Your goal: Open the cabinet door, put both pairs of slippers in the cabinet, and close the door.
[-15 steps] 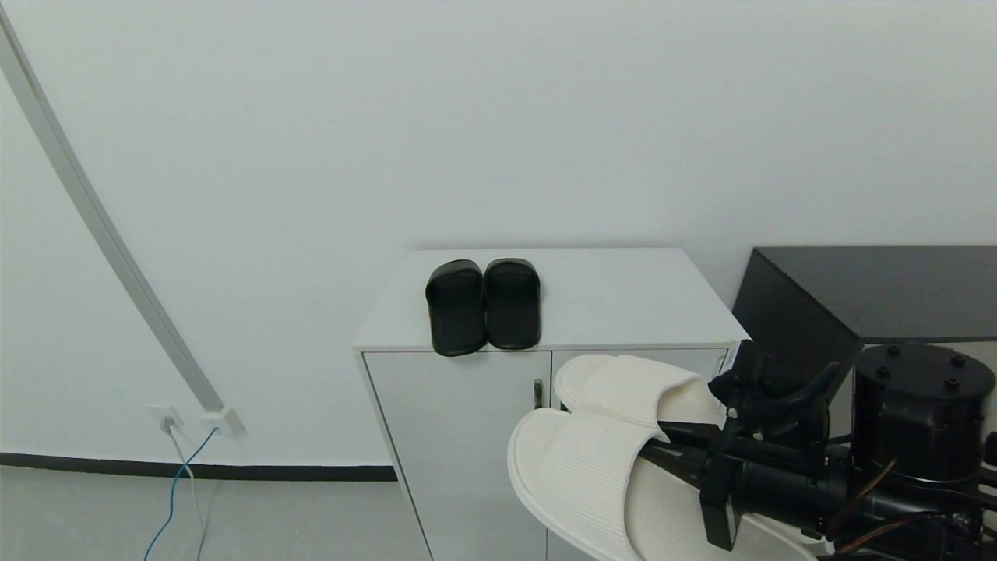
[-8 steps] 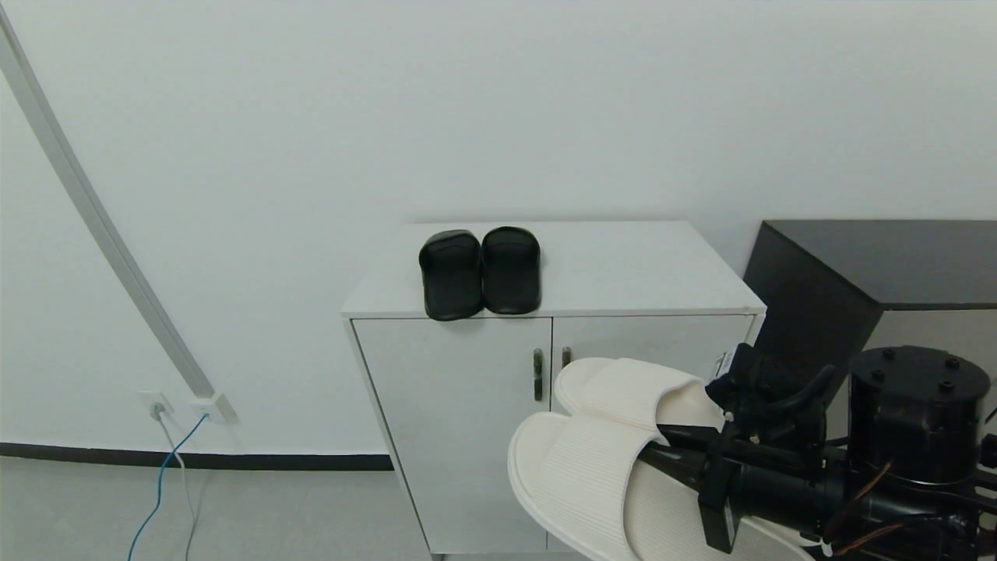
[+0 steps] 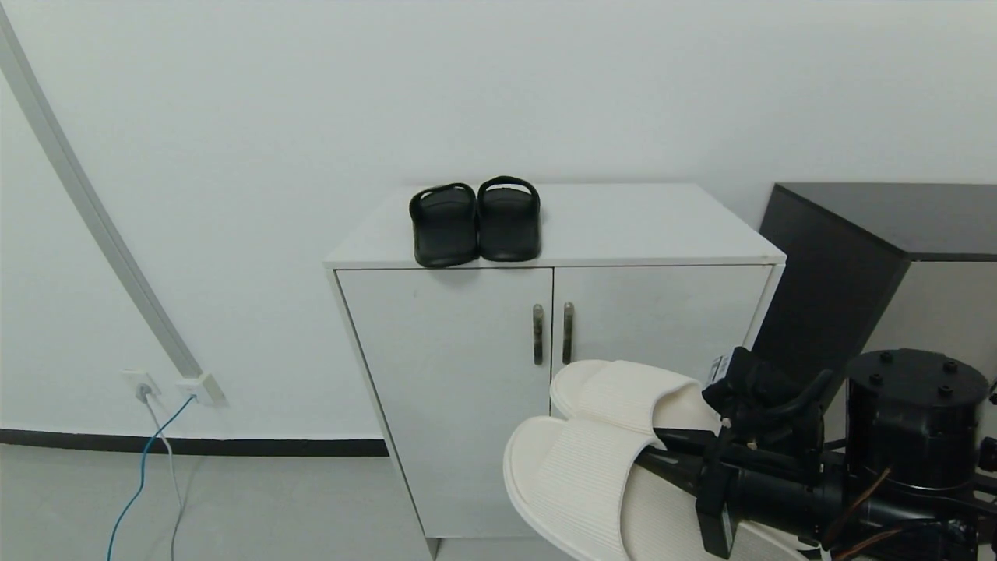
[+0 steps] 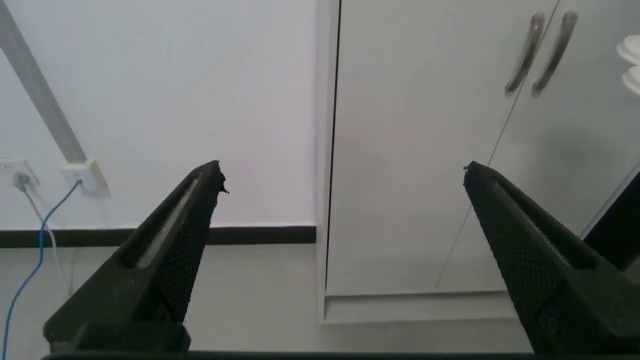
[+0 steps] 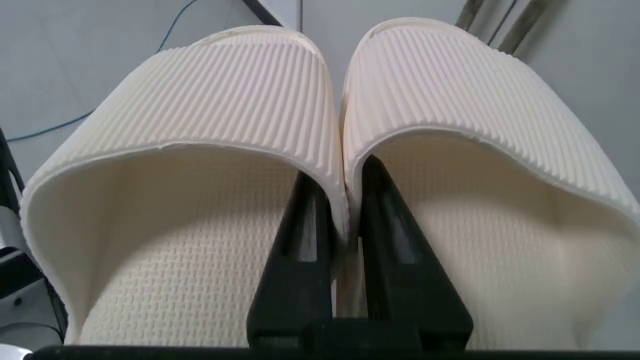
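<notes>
R hand (image 5: 345,200) is clamping the pair of cream ribbed fabric slippers (image 5: 240,110) by their touching inner sides, near-right of the white two-door cabinet (image 3: 452,366), doors shut. On its top, near edge, black rubber slides (image 3: 475,222) are sitting. L hand (image 4: 342,175) is hanging wide open, empty, facing the cabinet.

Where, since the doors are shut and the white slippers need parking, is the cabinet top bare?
The widest bare patch of the cabinet top runs from the black slippers to its right edge, above the right door. A narrow strip lies between them and the left edge. They crowd the front edge.
</notes>
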Controlling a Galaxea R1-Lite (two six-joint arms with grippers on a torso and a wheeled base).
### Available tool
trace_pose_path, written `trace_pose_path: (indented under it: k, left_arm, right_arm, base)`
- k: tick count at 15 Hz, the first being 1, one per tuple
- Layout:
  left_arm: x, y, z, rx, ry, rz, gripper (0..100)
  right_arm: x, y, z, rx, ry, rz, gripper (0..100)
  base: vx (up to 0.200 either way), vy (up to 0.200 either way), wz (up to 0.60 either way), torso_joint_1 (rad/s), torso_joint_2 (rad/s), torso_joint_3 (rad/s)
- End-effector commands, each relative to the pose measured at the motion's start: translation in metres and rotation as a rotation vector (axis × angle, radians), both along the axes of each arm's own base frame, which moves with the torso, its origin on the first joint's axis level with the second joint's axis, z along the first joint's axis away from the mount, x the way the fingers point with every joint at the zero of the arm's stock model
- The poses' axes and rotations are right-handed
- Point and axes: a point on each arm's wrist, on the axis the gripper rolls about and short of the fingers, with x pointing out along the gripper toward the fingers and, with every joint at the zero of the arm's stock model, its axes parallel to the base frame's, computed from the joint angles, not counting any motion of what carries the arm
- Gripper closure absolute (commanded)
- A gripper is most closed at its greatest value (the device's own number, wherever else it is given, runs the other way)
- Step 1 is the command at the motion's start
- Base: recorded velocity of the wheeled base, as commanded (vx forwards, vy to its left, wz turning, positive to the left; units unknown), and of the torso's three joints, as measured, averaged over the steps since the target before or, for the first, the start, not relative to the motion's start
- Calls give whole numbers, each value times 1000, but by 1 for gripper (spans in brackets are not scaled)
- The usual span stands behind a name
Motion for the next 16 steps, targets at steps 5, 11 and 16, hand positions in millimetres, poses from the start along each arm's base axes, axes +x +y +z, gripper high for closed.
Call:
trace_pose_path:
  k: [5,11,16]
  left_arm:
    - [0,0,0,0,1,1,0]
    - [0,0,0,0,1,1,0]
    - [0,0,0,0,1,0,0]
  right_arm:
    - [-3,1,0,-1,2,15,100]
    - [-4,1,-3,-18,-4,25,100]
    - [-4,0,-4,-21,-2,27,100]
  base:
    - [0,0,0,-158,488,330]
    - [0,0,0,-106,459,351]
    - [0,0,0,-33,396,351]
